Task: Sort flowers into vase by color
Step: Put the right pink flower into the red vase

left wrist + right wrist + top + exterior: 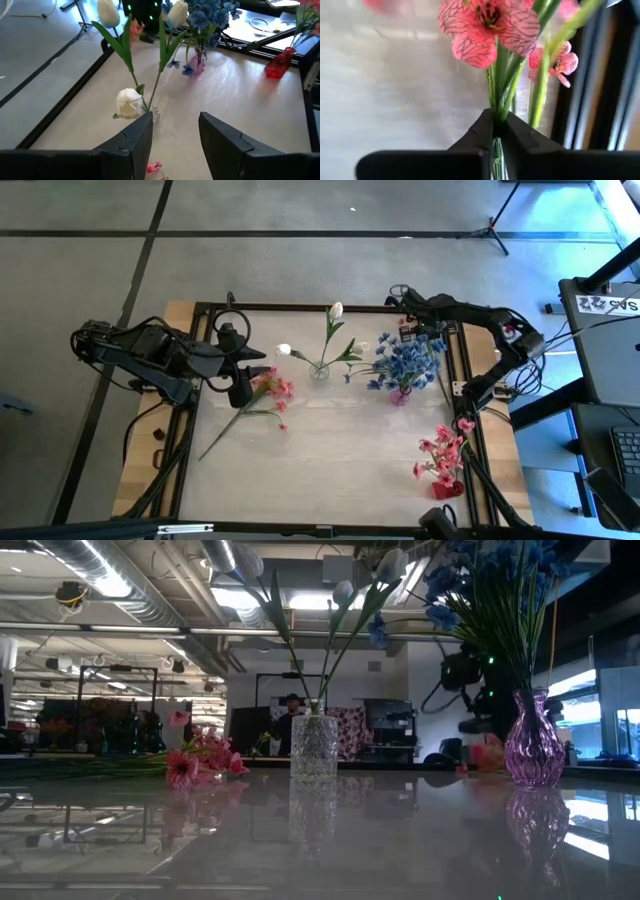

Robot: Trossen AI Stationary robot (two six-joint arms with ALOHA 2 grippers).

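Table [330, 450]: your pale work surface in a dark frame, carrying all items below.

Left arm: reaches in from the table's left side. Its left claw [240, 370] hangs above the loose pink sprig, fingers spread with a clear gap between them, holding nothing.

Right arm: bends around the table's right edge. Its right claw [496, 131] sits low by the blue flowers, fingers pressed together on green stems of pink flowers; you see the stems caught between the tips in the right wrist view.

Blue flowers [402, 360]: a full bunch standing in the purple vase [533, 748], right of centre near the far edge.

Pink flowers [443, 452]: a cluster standing in the red vase [446, 489] near the right front corner.

Pink sprig [262, 398]: lies flat on the table, left of centre, blooms toward the middle, long stem trailing toward the left front.

White buds [335, 310]: upright in the clear vase [314, 745] near the table's centre, green leaves spread; one opened white bloom [129, 103] leans out toward the left arm.

Person [288, 725]: dim figure in the room behind the table in the low view, probably standing; details too dark for you to rely on.
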